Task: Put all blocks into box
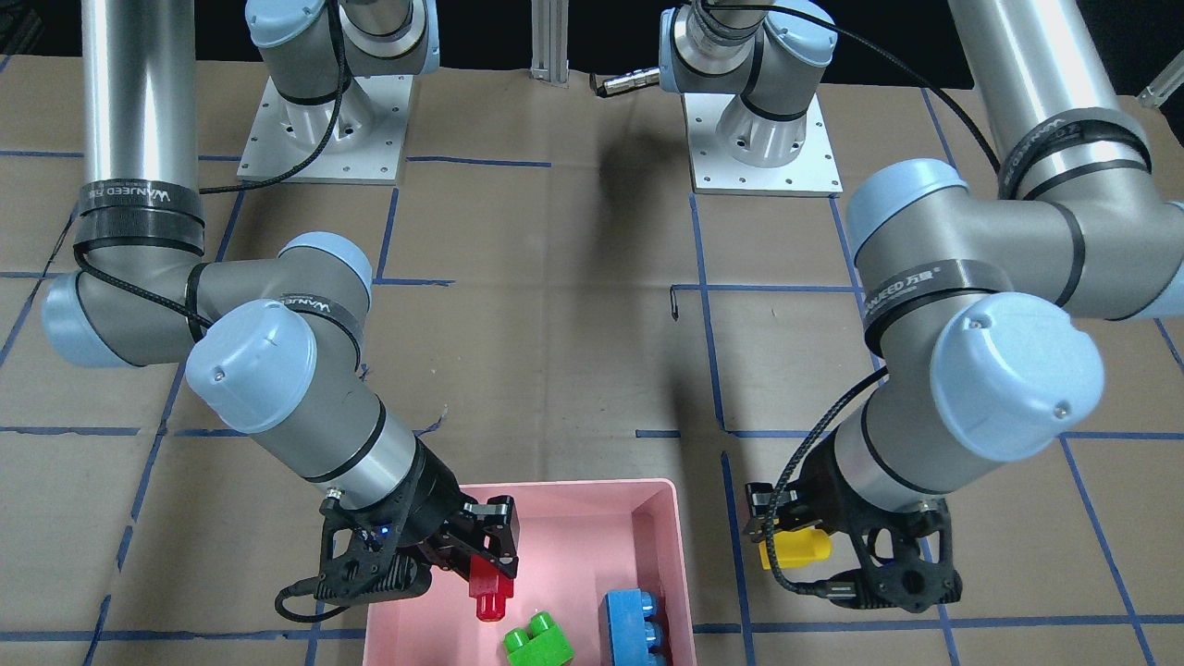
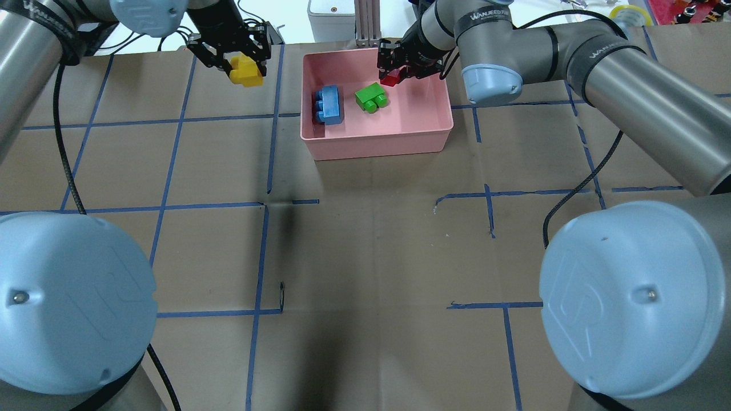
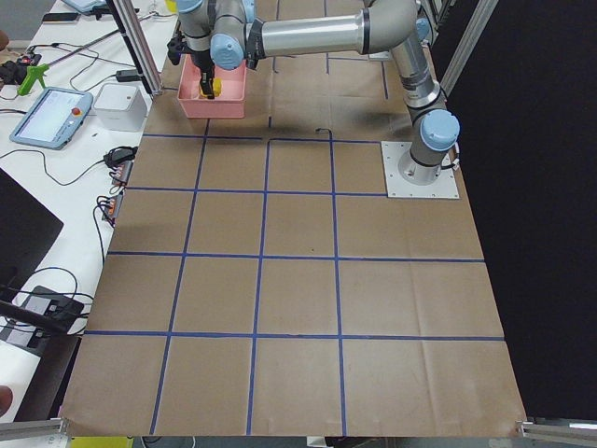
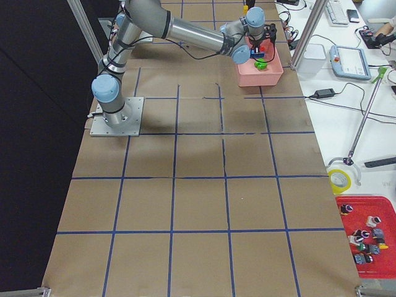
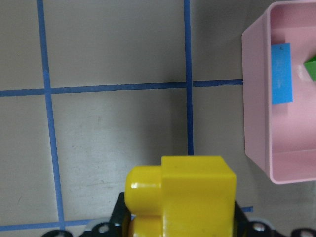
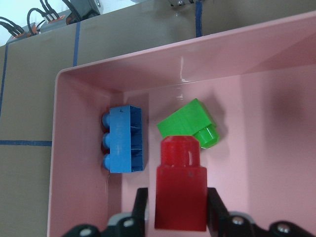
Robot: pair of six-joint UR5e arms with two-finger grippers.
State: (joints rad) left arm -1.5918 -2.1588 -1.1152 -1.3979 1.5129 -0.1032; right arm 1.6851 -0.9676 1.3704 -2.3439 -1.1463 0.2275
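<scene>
The pink box [image 2: 434, 123] stands at the far middle of the table. The light-blue brick [image 2: 328, 104] and the green brick [image 2: 371, 97] lie inside it, also in the front view: blue brick [image 1: 636, 629], green brick [image 1: 536, 638]. My right gripper [image 2: 400, 71] is opening to release the red brick [image 1: 487, 589] above the box floor; the right wrist view shows the red brick [image 6: 180, 182] over the pink box [image 6: 237, 54]. My left gripper [image 2: 240, 60] is shut on the yellow brick [image 2: 246, 71], above the table left of the box; it also shows as yellow brick [image 5: 182, 197].
Blue tape lines [image 2: 171, 165] grid the brown paper table. The arms' base plates [image 1: 324, 129] stand at the robot's side. A white device [image 2: 328, 8] and a metal post [image 2: 367, 20] stand behind the box. Large elbow joints [image 2: 628, 297] fill the overhead foreground.
</scene>
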